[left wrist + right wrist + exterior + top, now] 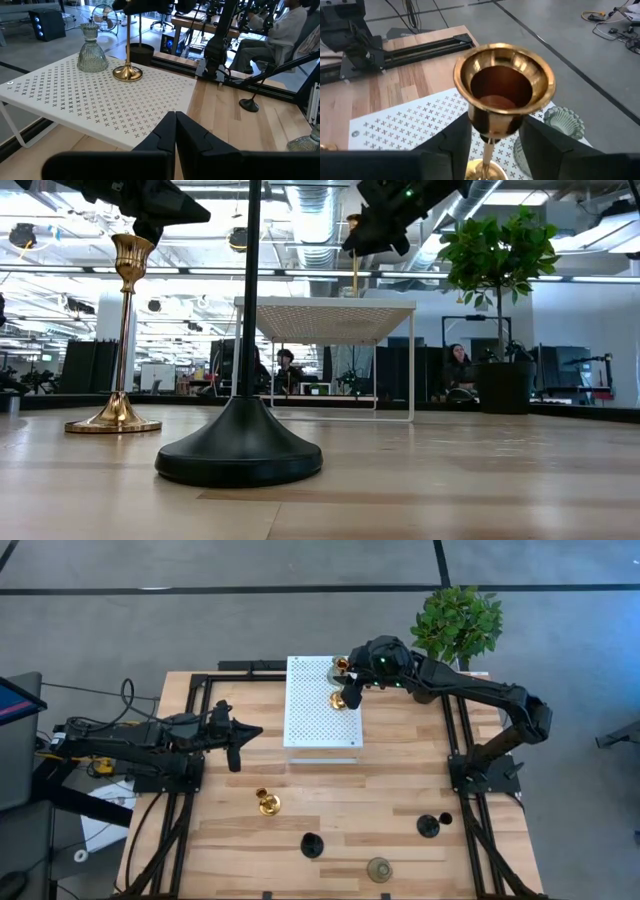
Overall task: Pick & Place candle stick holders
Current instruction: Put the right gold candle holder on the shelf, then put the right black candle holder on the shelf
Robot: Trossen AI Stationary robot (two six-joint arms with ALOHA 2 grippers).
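The white perforated stand point(322, 705) already carries a glass holder point(91, 50) and a gold holder point(127, 72), which the right gripper point(492, 132) is releasing below the cup. It should open only when the base sits flat. The left gripper point(233, 745), its fingers together, waits over the table point(400, 770). Counted: two on the stand, four on the table: one gold point(267, 802), two black point(312, 845), one grey-green point(379, 869).

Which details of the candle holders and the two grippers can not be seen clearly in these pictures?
- Gold holder on the white rack: right wrist view, its base is cut off by the edge and hidden by the right gripper.
- Grey-green holder on the table: high view, too small to show its shape.
- Low view: the black holder up close hides the table behind it.
- Left gripper: jaws closed, empty.
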